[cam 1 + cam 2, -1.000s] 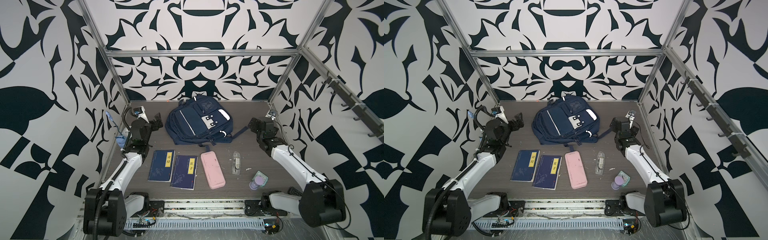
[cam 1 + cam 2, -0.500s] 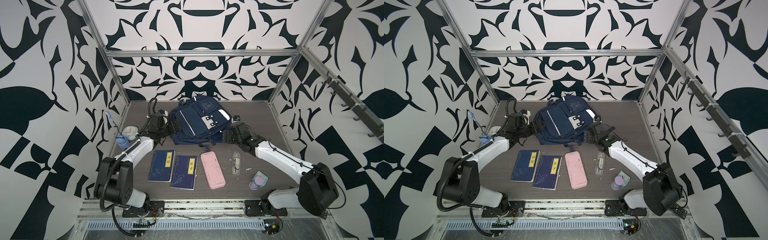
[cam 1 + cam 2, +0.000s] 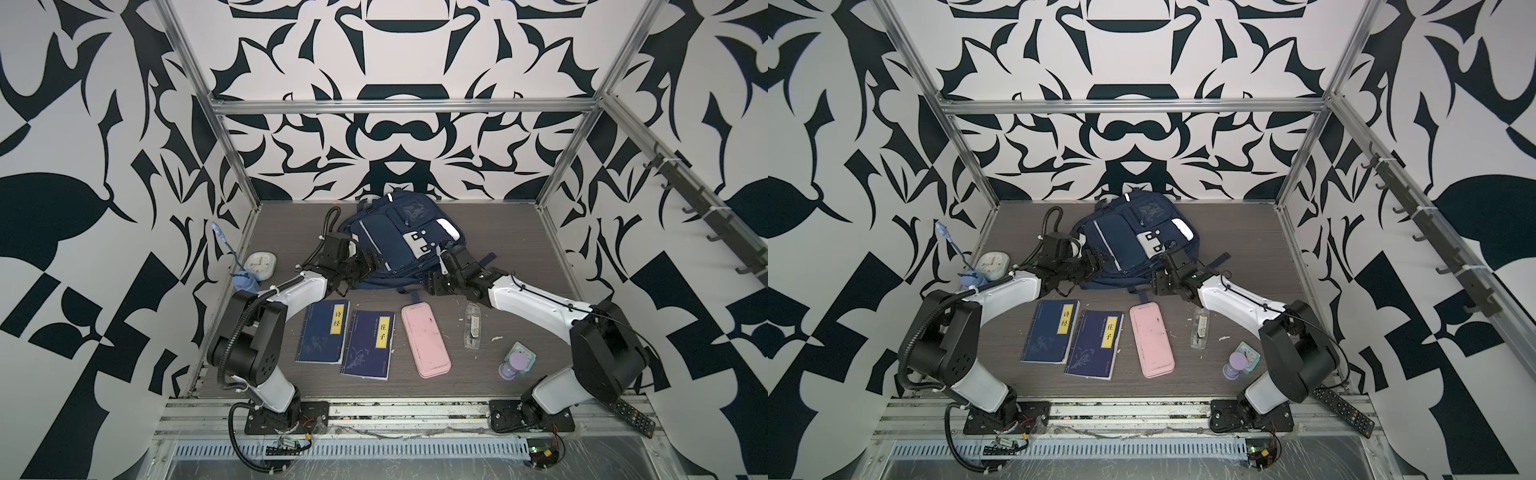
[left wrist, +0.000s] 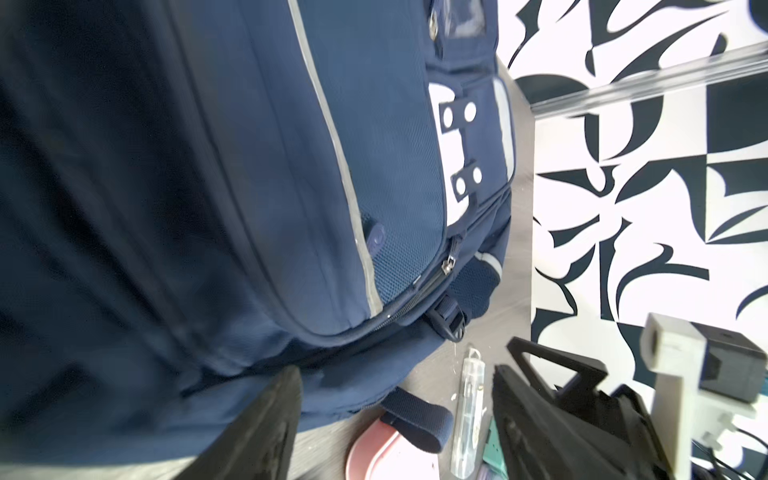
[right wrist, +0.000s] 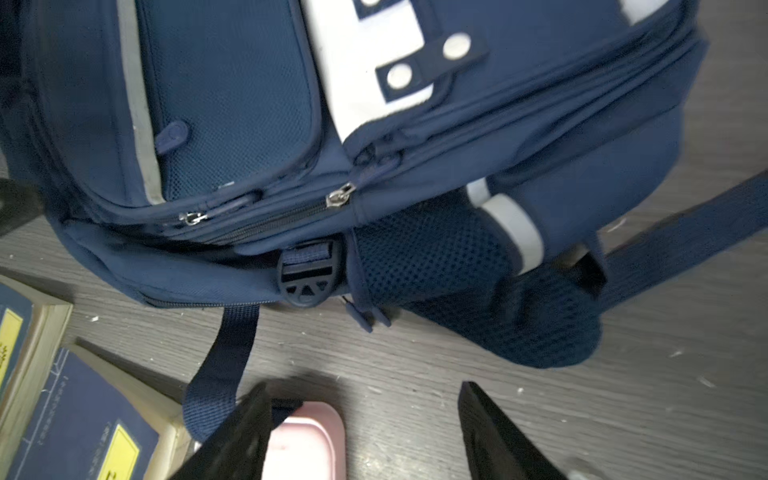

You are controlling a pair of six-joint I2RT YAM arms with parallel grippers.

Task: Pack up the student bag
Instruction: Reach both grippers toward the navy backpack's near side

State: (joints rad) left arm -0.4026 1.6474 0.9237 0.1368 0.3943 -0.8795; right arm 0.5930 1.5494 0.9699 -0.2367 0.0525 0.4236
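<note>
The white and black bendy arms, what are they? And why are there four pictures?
They are two robot arms, each ending in a pincer that pinches like a crab's claw. Two pictures look down from above, side by side like two eyes. The other two come from small cameras on the arms' wrists, so they look very close. On the grey table lie a navy student bag, two blue books, a pink pencil case, a clear little case and a white clock. The left pincer and right pincer are both open by the bag, holding nothing.
</note>
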